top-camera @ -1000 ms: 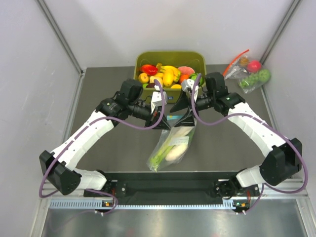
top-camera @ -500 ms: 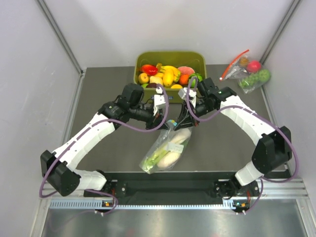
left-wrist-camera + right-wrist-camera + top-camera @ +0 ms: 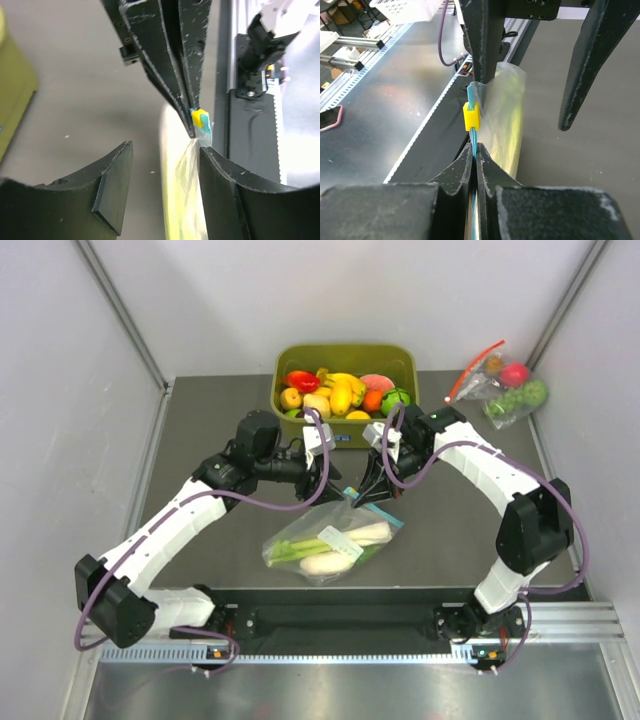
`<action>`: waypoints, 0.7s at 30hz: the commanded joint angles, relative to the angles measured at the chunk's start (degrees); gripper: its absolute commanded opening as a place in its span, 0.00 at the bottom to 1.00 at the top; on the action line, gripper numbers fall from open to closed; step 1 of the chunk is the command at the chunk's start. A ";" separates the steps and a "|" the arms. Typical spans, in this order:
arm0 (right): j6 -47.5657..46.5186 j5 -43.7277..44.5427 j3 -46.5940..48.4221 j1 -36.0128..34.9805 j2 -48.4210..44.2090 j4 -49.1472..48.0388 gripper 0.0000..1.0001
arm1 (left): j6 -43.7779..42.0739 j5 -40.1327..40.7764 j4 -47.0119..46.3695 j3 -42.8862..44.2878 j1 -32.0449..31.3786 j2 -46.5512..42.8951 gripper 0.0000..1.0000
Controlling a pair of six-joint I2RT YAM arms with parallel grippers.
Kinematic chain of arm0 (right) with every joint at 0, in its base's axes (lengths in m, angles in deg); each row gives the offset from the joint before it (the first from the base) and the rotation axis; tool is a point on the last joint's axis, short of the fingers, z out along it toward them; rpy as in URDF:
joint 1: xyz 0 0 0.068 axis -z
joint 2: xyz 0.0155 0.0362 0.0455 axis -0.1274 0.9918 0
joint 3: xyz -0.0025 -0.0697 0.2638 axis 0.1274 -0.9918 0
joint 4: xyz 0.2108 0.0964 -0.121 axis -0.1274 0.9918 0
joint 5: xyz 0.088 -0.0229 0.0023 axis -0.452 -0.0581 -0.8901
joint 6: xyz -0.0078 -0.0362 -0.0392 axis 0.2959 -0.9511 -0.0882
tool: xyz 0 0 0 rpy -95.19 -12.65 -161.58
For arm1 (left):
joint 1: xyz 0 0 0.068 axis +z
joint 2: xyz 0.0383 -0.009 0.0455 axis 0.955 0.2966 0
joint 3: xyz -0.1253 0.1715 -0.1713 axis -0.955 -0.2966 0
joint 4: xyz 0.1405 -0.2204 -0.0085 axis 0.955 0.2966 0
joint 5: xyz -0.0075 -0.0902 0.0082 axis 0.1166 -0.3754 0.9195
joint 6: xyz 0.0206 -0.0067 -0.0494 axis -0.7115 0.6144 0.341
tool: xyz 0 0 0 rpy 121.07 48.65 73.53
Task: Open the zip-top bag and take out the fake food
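Observation:
The zip-top bag (image 3: 330,540) hangs crumpled in the air, its zip end lifted at the right. Inside it is the fake food: a green-leaved leek (image 3: 295,550) and a white radish (image 3: 328,562). My right gripper (image 3: 368,494) is shut on the bag's blue-green zip strip (image 3: 474,137), just below the yellow slider (image 3: 471,116). My left gripper (image 3: 322,487) is open beside it. In the left wrist view the clear plastic (image 3: 190,185) hangs between its fingers, against the right finger (image 3: 225,190). The slider (image 3: 200,119) sits at the right gripper's tips.
An olive bin (image 3: 345,351) of toy fruits stands behind the grippers. A second clear bag with a red zip strip (image 3: 505,390) lies at the back right. A black rail (image 3: 340,618) runs along the near edge.
My left gripper has opened and let go of the bag. The right gripper closed on the zip strip. The bag still hangs, but its filled end has swung leftward.

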 commanded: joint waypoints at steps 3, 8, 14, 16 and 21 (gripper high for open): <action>-3.62 -5.39 2.30 -0.29 -0.49 9.27 0.00 | 3.06 -6.97 -7.25 -0.14 0.28 1.13 0.59; -2.48 -5.30 3.26 -0.20 0.47 9.27 0.00 | 5.09 -10.74 -9.19 -0.58 0.28 1.75 0.57; -1.34 -5.22 4.32 0.24 0.65 9.27 0.00 | 5.26 -12.51 -8.13 0.03 0.28 2.54 0.53; -1.07 -5.48 4.49 0.59 0.74 9.27 0.00 | 4.91 -13.04 -7.17 0.30 0.20 2.98 0.53; -0.63 -5.22 4.67 0.76 0.74 9.27 0.00 | 4.38 -11.29 -6.37 0.74 0.20 3.33 0.44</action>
